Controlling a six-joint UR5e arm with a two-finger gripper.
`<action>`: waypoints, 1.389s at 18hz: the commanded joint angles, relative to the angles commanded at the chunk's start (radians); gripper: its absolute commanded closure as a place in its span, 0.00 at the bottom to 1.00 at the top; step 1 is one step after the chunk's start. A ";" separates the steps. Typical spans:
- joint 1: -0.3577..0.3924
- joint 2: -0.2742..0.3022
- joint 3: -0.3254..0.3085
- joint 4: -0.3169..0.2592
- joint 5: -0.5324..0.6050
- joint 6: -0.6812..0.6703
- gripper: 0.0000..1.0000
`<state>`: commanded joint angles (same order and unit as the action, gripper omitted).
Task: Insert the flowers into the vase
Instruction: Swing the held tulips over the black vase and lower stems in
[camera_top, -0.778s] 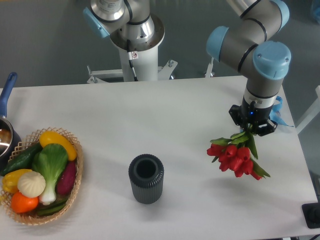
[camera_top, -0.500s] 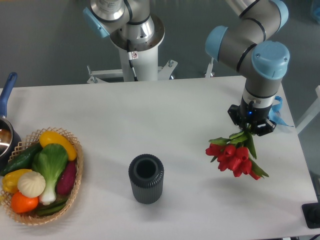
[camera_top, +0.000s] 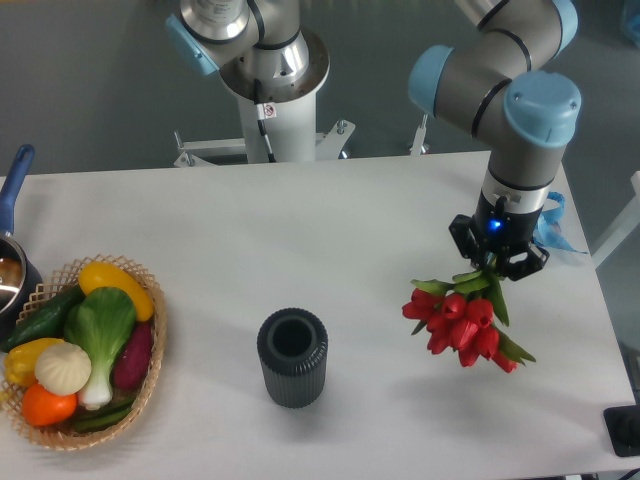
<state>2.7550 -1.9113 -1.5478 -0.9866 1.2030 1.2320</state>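
Note:
The flowers (camera_top: 455, 320), a bunch of red tulip buds with green leaves, hang over the right side of the white table (camera_top: 330, 230). My gripper (camera_top: 493, 265) is shut on their green stems, with the buds pointing down and toward the camera. The vase (camera_top: 292, 356), dark grey and ribbed with its round mouth open upward, stands upright near the front middle of the table. The bunch is well to the right of the vase, apart from it.
A wicker basket (camera_top: 150, 375) with several vegetables sits at the front left. A dark pot with a blue handle (camera_top: 14, 185) pokes in at the left edge. A second arm's white base (camera_top: 270, 90) stands behind the table.
The gripper has carried the flowers a little to the left and upward, toward the vase. The vase and basket have not moved.

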 joint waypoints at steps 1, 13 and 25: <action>-0.002 0.000 -0.002 0.023 -0.044 -0.032 1.00; 0.011 0.002 -0.008 0.098 -0.768 -0.284 1.00; -0.044 -0.009 0.002 0.198 -0.997 -0.266 0.96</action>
<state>2.7106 -1.9205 -1.5462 -0.7885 0.2056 0.9664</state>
